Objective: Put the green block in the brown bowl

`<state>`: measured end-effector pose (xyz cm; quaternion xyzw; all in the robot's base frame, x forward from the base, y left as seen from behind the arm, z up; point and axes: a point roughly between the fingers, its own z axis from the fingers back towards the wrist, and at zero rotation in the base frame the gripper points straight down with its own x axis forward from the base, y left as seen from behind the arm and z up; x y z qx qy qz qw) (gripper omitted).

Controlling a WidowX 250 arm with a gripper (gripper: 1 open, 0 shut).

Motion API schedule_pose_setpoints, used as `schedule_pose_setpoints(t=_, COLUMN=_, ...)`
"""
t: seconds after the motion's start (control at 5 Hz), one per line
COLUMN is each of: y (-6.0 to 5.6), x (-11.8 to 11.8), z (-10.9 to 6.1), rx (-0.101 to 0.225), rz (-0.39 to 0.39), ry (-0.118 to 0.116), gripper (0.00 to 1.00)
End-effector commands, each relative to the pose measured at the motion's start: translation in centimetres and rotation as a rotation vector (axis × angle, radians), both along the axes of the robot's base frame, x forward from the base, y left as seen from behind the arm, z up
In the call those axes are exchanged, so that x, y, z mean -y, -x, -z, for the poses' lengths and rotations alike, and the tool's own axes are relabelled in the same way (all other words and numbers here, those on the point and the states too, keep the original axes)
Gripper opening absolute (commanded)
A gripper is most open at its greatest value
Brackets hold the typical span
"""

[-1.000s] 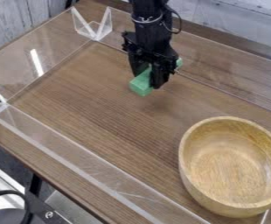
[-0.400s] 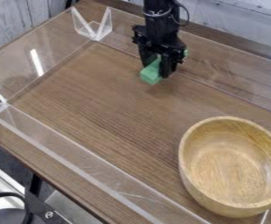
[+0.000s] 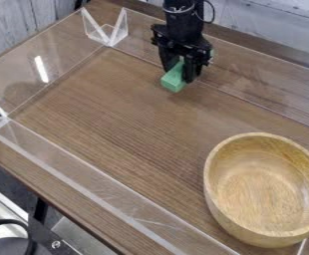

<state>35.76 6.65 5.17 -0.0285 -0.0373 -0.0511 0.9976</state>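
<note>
The block (image 3: 174, 78) has been carried above the table (image 3: 104, 129) over the last second, ending farther from the bowl (image 3: 268, 189) than it began, and it has barely shifted in the last instant. Your gripper (image 3: 185, 72) travelled with it, pointing straight down with its jaws partly open and the block gripped between them. Judge this as a lift, not pushing or settling, so the task is partly done. The bowl holds nothing and stands well apart from the block, toward the near edge.
</note>
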Motion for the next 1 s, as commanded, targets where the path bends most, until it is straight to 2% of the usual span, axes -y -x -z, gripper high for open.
schedule_pose_setpoints(t=0.0, y=-1.6, x=-1.0, z=-2.3, rx=0.081, rz=-0.016, ry=-0.01, gripper=0.0)
schedule_pose_setpoints(t=0.8, y=-2.2, x=-2.2, z=-5.0, rx=0.148, rz=-0.031, ry=0.015, gripper=0.0)
